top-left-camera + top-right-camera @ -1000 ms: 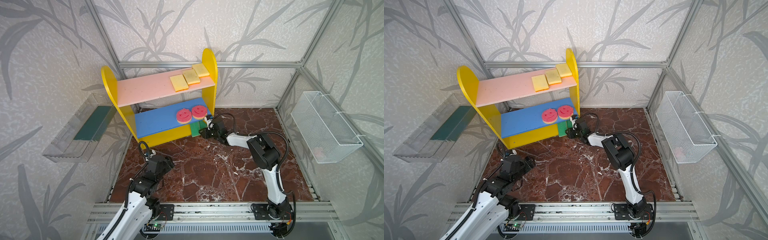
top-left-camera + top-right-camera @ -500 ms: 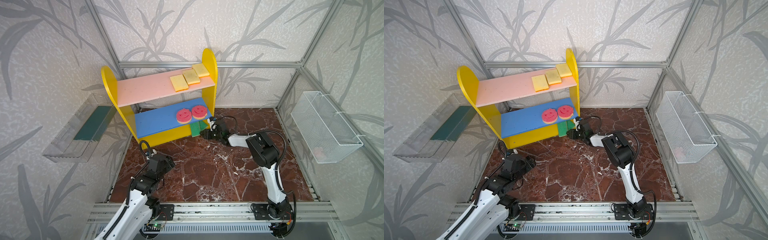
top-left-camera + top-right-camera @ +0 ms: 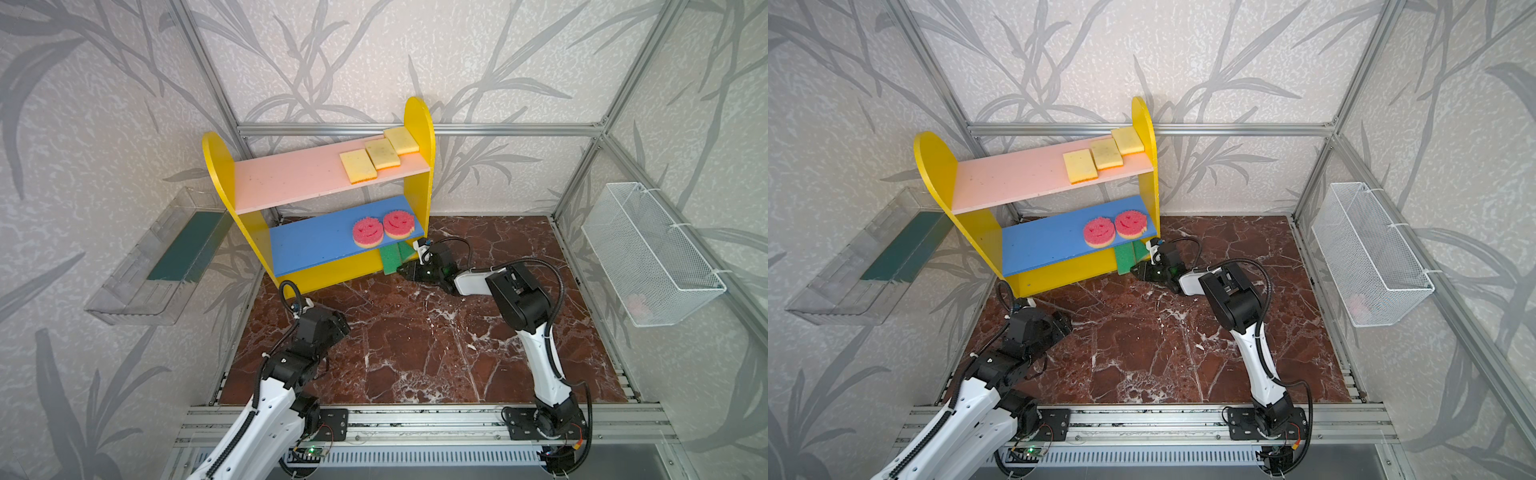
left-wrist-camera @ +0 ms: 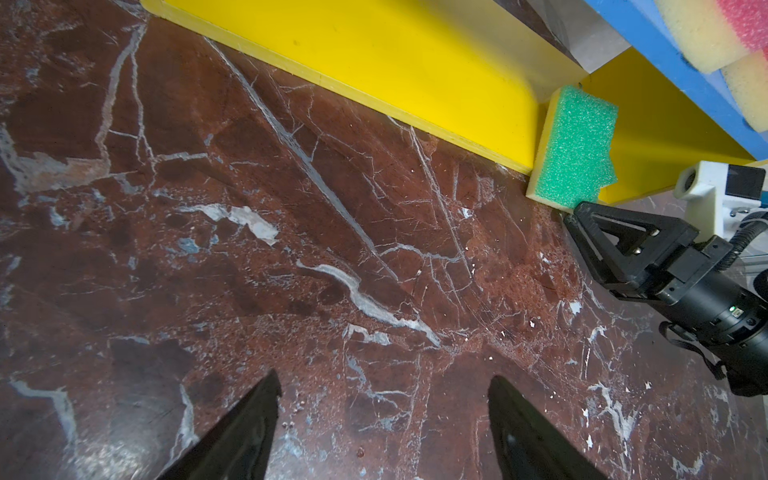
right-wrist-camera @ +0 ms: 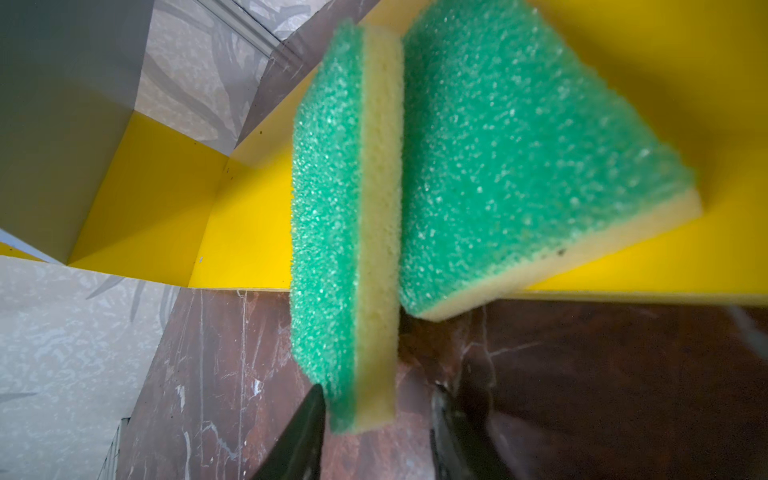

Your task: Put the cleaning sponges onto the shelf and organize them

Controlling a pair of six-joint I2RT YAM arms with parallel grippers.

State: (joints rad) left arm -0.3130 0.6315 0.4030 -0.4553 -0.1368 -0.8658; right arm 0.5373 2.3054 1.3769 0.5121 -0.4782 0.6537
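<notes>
The shelf (image 3: 291,178) stands at the back left. Three yellow cleaning sponges (image 3: 358,166) lie on its pink board. Two pink smiley ones (image 3: 368,234) sit on the blue board. Two green-faced sponges are at the base's right end: one stands on edge (image 5: 345,208), the other (image 5: 519,166) lies flat behind it. My right gripper (image 5: 378,390) is open astride the upright sponge's near end. One finger touches the green face, the other stands apart from the yellow side. My left gripper (image 4: 384,378) hangs open and empty over the floor.
A clear tray with a dark green mat (image 3: 166,257) hangs on the left wall. A white wire basket (image 3: 648,253) with something pink in it hangs on the right wall. The floor is red-brown marble (image 3: 415,345).
My right gripper's jaws have come down around the upright green sponge. The left arm has barely moved.
</notes>
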